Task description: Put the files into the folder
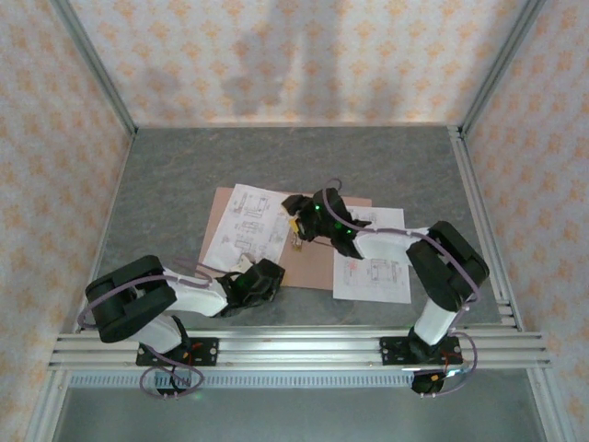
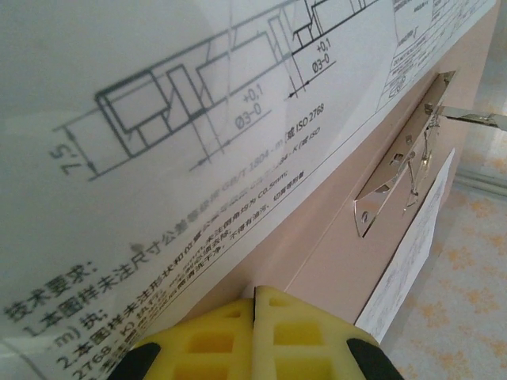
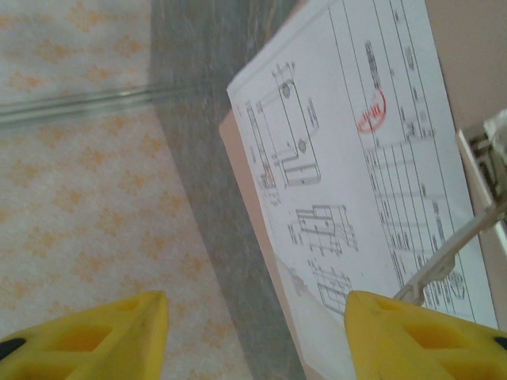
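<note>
Just ahead of my left gripper (image 2: pixel 255 293), a white paper sheet (image 2: pixel 182 158) printed with black line drawings, dimensions and lines of Chinese text is lying on the left half of a thin salmon-pink card folder (image 2: pixel 333 245). The folder is lying open and flat on the grey table (image 1: pixel 175 184). My left gripper's yellow fingers (image 2: pixel 206 340) are pressing together at the sheet's near edge; I cannot tell whether they are pinching paper. Beyond them and to the right, a shiny metal clip (image 2: pixel 400 170) is sitting along the folder's centre fold.

My right gripper (image 3: pixel 255 301) is hovering over that fold, its yellow fingers standing apart with nothing between them. The clip's raised lever is reaching just beside one fingertip. Below this gripper the same sheet is showing part drawings, a table and a round red stamp (image 3: pixel 372 111). To the right of the right gripper, a second white printed sheet (image 1: pixel 373 276) is lying partly on the folder's right half and partly on the table.
</note>
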Tool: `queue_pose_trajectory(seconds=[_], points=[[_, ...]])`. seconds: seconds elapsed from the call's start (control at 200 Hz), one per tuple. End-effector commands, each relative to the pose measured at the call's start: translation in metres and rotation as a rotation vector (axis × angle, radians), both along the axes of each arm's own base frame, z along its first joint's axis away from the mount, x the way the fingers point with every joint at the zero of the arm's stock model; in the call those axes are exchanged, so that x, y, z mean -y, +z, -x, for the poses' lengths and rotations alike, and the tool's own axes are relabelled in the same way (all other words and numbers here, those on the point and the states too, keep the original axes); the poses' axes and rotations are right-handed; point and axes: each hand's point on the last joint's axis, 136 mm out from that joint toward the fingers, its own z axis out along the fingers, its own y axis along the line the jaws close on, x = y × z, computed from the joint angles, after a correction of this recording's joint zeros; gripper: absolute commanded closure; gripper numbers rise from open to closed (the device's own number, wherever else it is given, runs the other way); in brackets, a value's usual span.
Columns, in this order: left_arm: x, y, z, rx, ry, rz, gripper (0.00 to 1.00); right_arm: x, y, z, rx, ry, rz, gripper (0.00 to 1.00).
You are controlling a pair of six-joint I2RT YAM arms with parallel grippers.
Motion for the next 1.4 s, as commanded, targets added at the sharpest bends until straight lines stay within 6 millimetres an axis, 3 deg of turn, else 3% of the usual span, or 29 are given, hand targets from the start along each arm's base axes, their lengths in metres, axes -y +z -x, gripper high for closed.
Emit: queue_pose_trajectory(seconds=[0.0,0.13,0.26,0.315,0.43,0.55,0.646,0.751,0.866,0.976,1.186,1.396], points=[[-0.036,-0.036,0.025,-0.106,0.021,-0.167,1.0,0.017,0.0,-0.016,-0.008,-0.052,0.048,0.39],[-0.034,-0.033,0.024,-0.101,0.024,-0.163,1.0,0.018,-0.004,-0.033,-0.022,-0.041,0.046,0.4],[-0.026,-0.016,0.017,-0.064,0.006,-0.154,1.0,0.022,-0.001,-0.042,-0.014,-0.032,0.07,0.41],[-0.022,0.0,0.013,-0.032,-0.01,-0.156,1.0,0.026,0.003,-0.044,0.001,-0.028,0.09,0.41],[-0.018,0.049,0.002,0.058,-0.025,-0.166,0.88,0.039,0.012,-0.037,0.038,-0.017,0.183,0.43],[-0.029,0.097,-0.009,0.135,-0.004,-0.2,0.82,0.054,-0.003,-0.02,0.001,0.003,0.284,0.47],[-0.049,0.109,-0.022,0.121,-0.008,-0.25,0.84,0.056,-0.02,-0.004,-0.028,0.023,0.371,0.59],[-0.057,0.1,-0.048,0.065,-0.038,-0.217,0.89,0.049,-0.036,0.002,-0.052,0.036,0.385,0.67],[-0.042,0.101,-0.081,0.023,-0.183,-0.237,0.93,0.05,-0.055,0.005,-0.091,0.022,0.425,0.83],[-0.027,0.082,-0.101,-0.051,-0.286,-0.289,0.96,0.054,-0.069,0.006,-0.123,0.009,0.444,0.91],[-0.037,0.027,-0.116,-0.163,-0.29,-0.343,0.98,0.06,-0.101,0.007,-0.2,0.018,0.502,1.0],[-0.064,-0.007,-0.107,-0.228,-0.237,-0.377,0.99,0.077,-0.129,0.013,-0.274,0.002,0.562,1.0]])
